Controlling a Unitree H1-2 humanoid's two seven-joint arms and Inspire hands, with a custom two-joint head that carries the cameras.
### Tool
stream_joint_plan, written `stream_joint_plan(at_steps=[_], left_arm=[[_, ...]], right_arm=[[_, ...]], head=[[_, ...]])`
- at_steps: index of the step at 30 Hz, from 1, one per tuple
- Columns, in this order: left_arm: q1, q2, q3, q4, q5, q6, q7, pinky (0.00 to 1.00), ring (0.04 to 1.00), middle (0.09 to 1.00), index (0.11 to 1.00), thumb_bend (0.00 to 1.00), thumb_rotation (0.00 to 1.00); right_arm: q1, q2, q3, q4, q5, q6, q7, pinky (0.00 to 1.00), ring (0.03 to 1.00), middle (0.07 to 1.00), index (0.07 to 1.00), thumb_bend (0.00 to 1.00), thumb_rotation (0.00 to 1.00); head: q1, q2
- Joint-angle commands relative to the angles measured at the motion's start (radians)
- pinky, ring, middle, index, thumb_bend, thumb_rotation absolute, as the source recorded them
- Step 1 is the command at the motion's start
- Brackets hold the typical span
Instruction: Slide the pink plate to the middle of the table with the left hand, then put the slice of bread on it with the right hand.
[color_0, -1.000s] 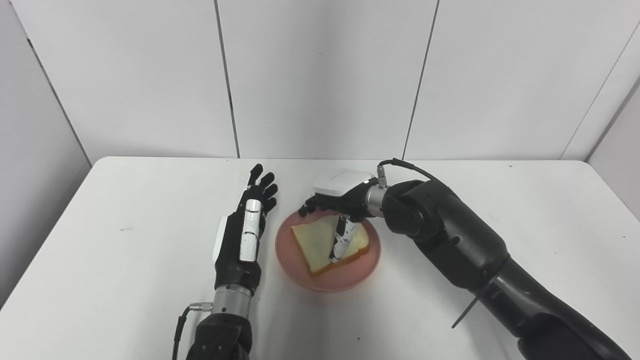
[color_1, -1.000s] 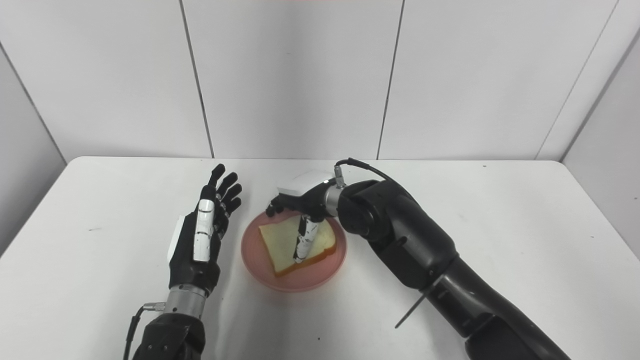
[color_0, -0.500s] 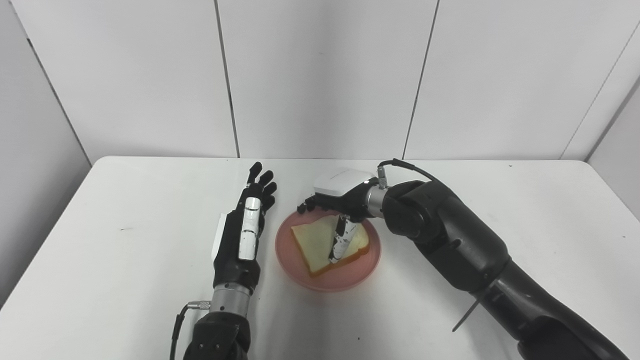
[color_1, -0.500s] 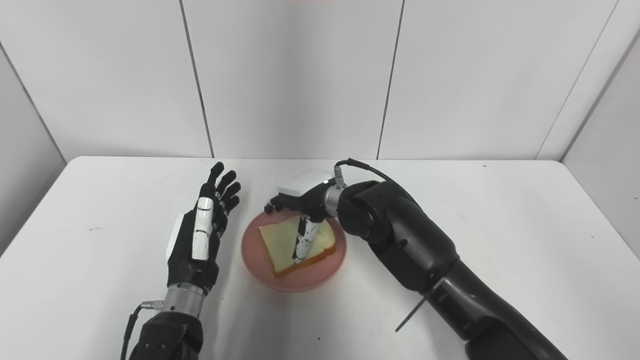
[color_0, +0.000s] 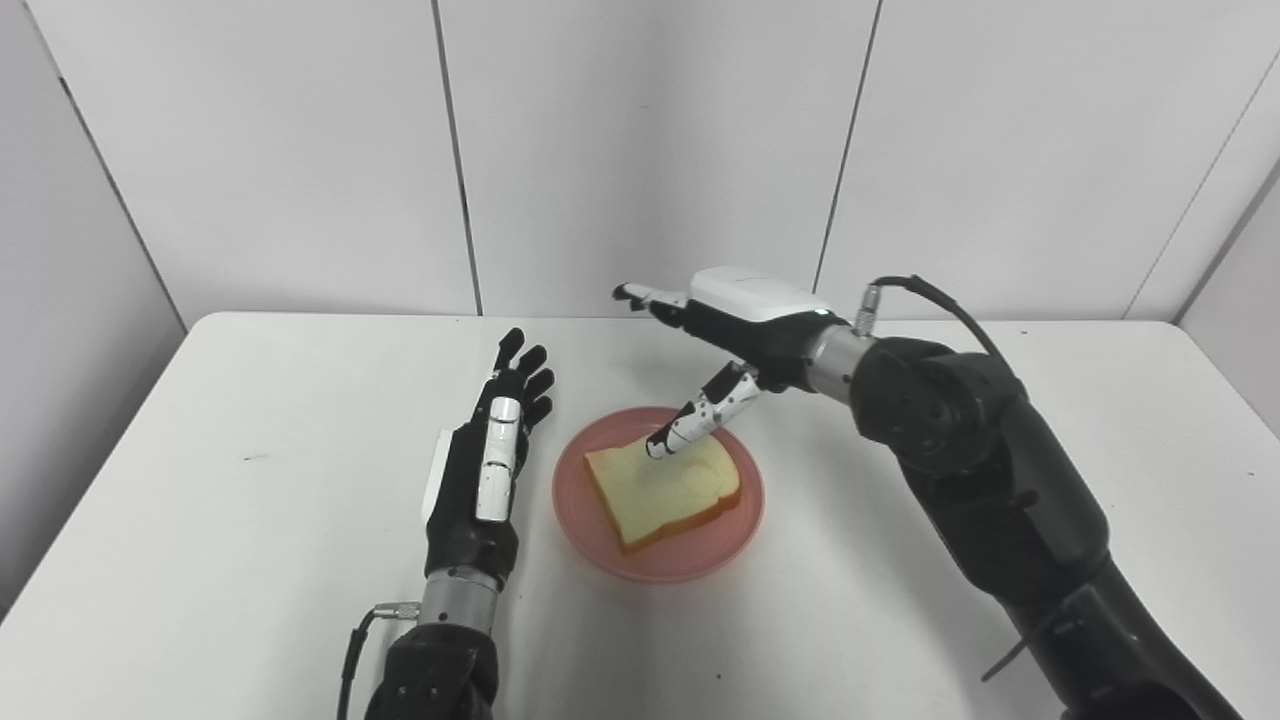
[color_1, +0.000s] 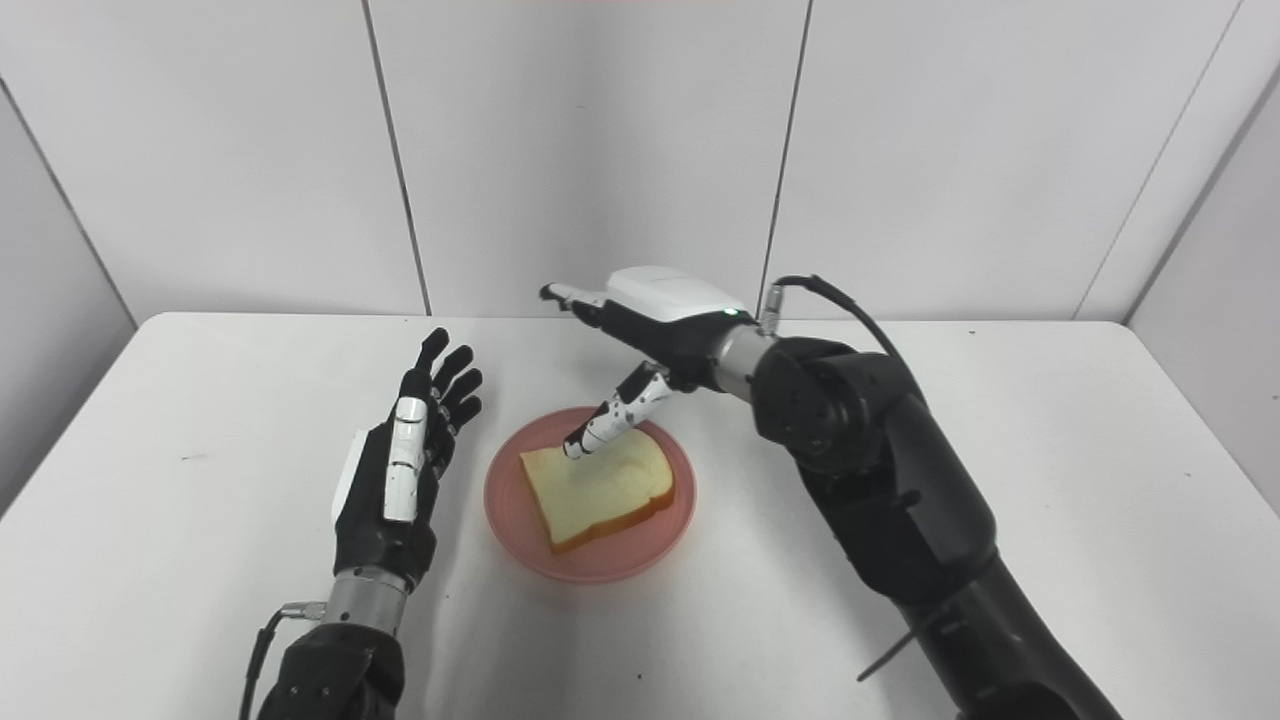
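The pink plate (color_0: 600, 530) sits near the middle of the white table (color_0: 200, 480). The slice of bread (color_0: 660, 493) lies flat on it. My right hand (color_0: 730, 330) is open and empty, raised above the plate's far edge with its fingers spread and its thumb pointing down toward the bread. My left hand (color_0: 485, 460) is open, fingers straight, just left of the plate and apart from it. In the right eye view the plate (color_1: 530, 545), the bread (color_1: 597, 490), the right hand (color_1: 650, 320) and the left hand (color_1: 400, 470) show the same.
Grey wall panels (color_0: 650, 150) stand right behind the table's far edge. A cable (color_0: 925, 295) loops over my right wrist.
My right hand has let go of the bread, opened and risen up and back from the plate. The bread stays on the plate. My left hand has hardly moved.
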Motion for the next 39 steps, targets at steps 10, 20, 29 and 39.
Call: stream_joint_plan(at_steps=[10, 20, 29, 39], left_arm=[[-0.024, 0.018, 0.004, 0.007, -0.014, -0.070, -0.018, 0.92, 0.931, 0.942, 0.939, 0.67, 1.00], [-0.017, 0.045, 0.009, 0.038, -0.036, -0.111, -0.035, 0.92, 0.932, 0.942, 0.939, 0.65, 1.00], [-0.018, 0.056, 0.012, 0.076, -0.039, -0.152, -0.047, 0.91, 0.926, 0.943, 0.941, 0.65, 1.00], [-0.009, 0.051, 0.000, 0.069, -0.010, -0.143, -0.037, 0.91, 0.931, 0.946, 0.945, 0.65, 1.00]], right_arm=[[0.215, 0.048, -0.162, -0.156, 0.124, 0.121, -0.214, 0.89, 1.000, 1.000, 1.000, 0.94, 0.94], [0.460, 0.227, -0.258, -0.169, 0.262, -0.066, -0.543, 0.93, 1.000, 1.000, 1.000, 0.82, 1.00], [0.543, 0.349, -0.298, -0.099, 0.459, -0.262, -0.715, 1.00, 1.000, 1.000, 1.000, 0.82, 1.00], [0.598, 0.363, -0.265, -0.106, 0.475, -0.271, -0.755, 1.00, 1.000, 1.000, 1.000, 0.83, 1.00]], head=[[-0.011, -0.034], [-0.027, -0.071], [-0.018, -0.086], [-0.011, -0.092]])
